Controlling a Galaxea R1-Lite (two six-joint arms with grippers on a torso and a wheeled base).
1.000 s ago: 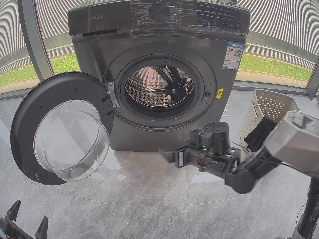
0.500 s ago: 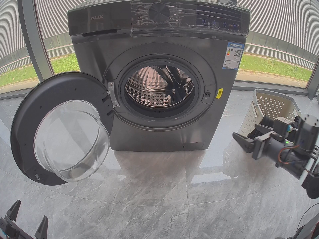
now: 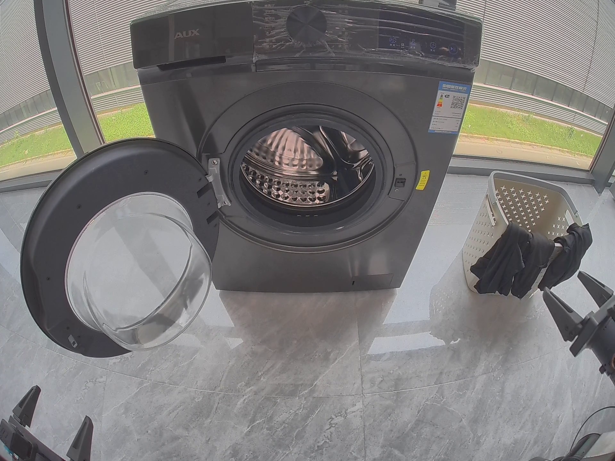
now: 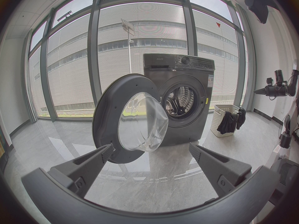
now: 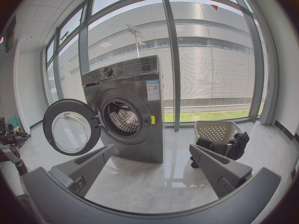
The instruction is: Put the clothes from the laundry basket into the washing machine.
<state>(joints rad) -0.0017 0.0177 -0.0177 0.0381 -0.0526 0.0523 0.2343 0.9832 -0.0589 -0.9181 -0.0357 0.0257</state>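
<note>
A grey front-loading washing machine (image 3: 301, 136) stands ahead with its round door (image 3: 115, 251) swung open to the left and its steel drum (image 3: 301, 171) showing. A white perforated laundry basket (image 3: 522, 216) sits on the floor to its right, with black clothes (image 3: 528, 260) draped over its front rim. My right gripper (image 3: 580, 302) hangs open and empty just in front of the basket, at the right edge. My left gripper (image 3: 54, 417) is open and empty low at the bottom left, far from the basket. The same basket (image 5: 218, 131) and clothes (image 5: 227, 147) appear beyond the right gripper's fingers.
Glossy grey marble floor (image 3: 307, 366) spreads between the machine and me. Tall windows (image 3: 532, 65) with dark frames run behind the machine. The open door juts out over the floor on the left side.
My right arm has swung from in front of the washing machine to the right and back, ending near the basket. The black clothes, hidden behind it before, now show fully.
</note>
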